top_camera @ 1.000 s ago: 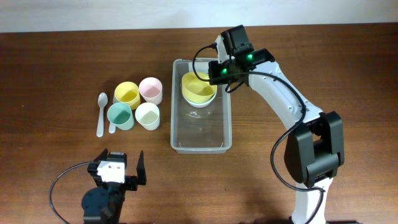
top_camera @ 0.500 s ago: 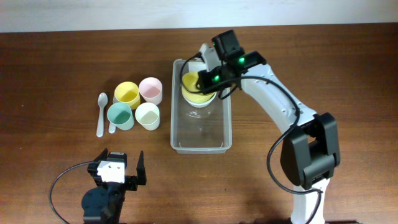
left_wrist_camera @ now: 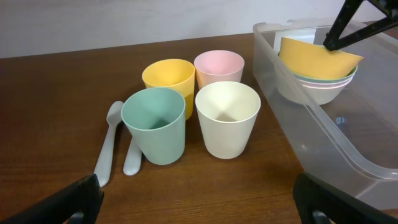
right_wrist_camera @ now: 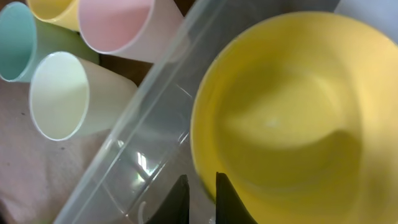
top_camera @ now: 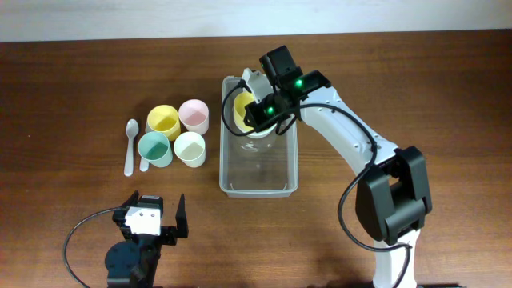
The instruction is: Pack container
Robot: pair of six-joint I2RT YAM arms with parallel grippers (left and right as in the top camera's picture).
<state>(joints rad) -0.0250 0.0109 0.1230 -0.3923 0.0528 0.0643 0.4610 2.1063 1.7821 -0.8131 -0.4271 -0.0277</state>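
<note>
The clear plastic container [top_camera: 258,190] lies at the table's middle; it also shows in the left wrist view [left_wrist_camera: 323,130] and the right wrist view [right_wrist_camera: 124,149]. At its far end a stack of bowls sits inside, topped by a tilted yellow bowl [top_camera: 242,112] [left_wrist_camera: 314,56] [right_wrist_camera: 280,124]. My right gripper [top_camera: 264,108] [right_wrist_camera: 200,186] is over that end, its fingers nearly together on the yellow bowl's rim. My left gripper [top_camera: 158,206] [left_wrist_camera: 199,205] is open and empty near the front edge, apart from everything.
Left of the container stand a yellow cup [top_camera: 162,120], a pink cup [top_camera: 194,114], a teal cup [top_camera: 154,148] and a cream cup [top_camera: 190,148]. Two pale spoons [top_camera: 130,144] lie beside them on the wooden table.
My right gripper has moved left over the container's far end, but the yellow bowl has stayed in about the same place. The left arm has not moved.
</note>
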